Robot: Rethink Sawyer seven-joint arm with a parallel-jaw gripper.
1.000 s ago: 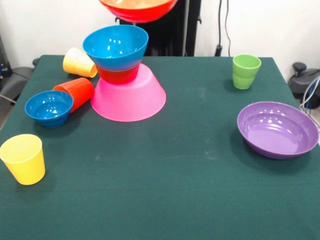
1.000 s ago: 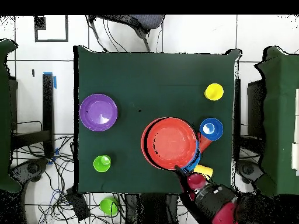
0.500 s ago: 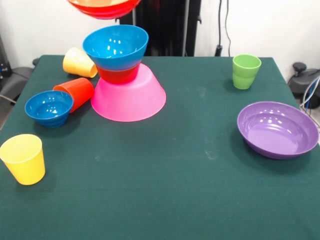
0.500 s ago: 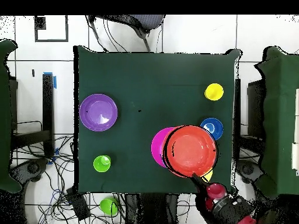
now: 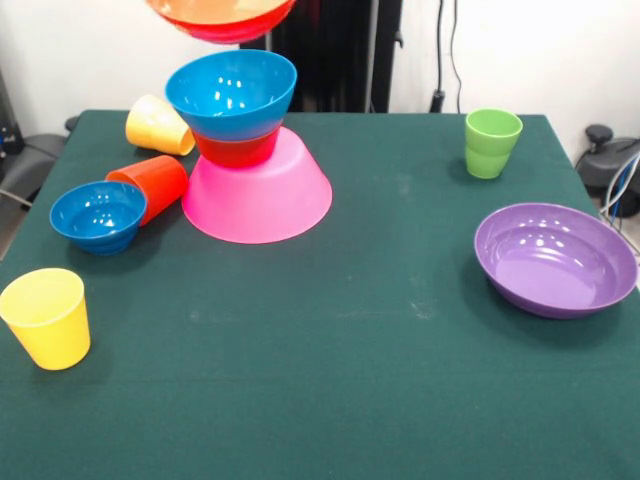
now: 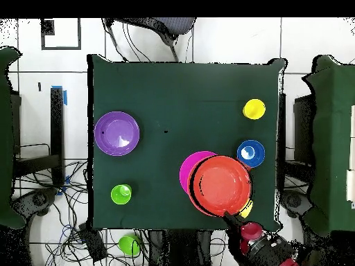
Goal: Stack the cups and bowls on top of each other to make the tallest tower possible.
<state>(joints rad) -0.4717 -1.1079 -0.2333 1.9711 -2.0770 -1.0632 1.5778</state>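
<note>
Dark green desk [image 5: 330, 380] under pink bowl [image 5: 262, 195], small orange bowl [image 5: 236, 150], medium blue bowl [image 5: 232, 92], small blue bowl [image 5: 98, 215], wide orange bowl [image 5: 222, 15], purple bowl [image 5: 555, 258], two yellow cups [image 5: 46, 317], orange-red cup [image 5: 152, 185], green cup [image 5: 492, 142].
</note>
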